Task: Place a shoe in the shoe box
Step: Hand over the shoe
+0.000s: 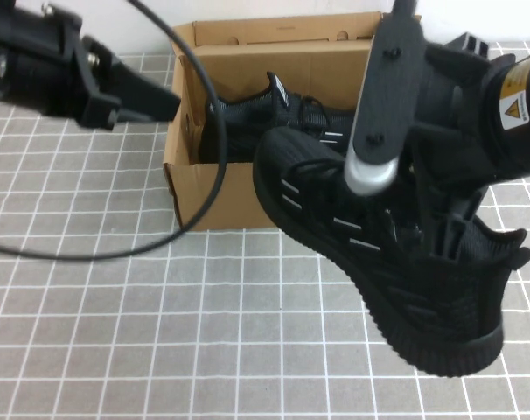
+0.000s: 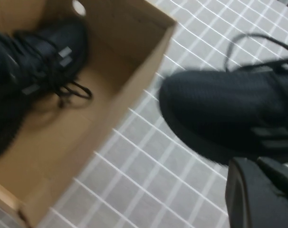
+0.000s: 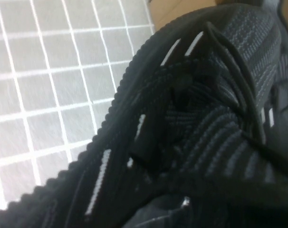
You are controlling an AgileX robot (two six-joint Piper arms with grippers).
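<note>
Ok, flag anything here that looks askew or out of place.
The shoe hangs tilted in the shut right gripper, toe toward the shoe box, still outside it. Its mate already lies inside. The left gripper, shut and empty, hovers over the box's left edge. Nothing looks damaged.

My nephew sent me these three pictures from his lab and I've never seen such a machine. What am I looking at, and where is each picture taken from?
It is a robot with two arms, each ending in a gripper. The wide picture comes from a raised camera looking down at a gridded table. The other two come from small cameras on each wrist. An open cardboard shoe box stands on the table with one black sneaker already inside. The right gripper is shut on the second shoe, holding it lifted just in front of the box. The left gripper is shut, holds nothing, and hangs beside the box's left end.
</note>
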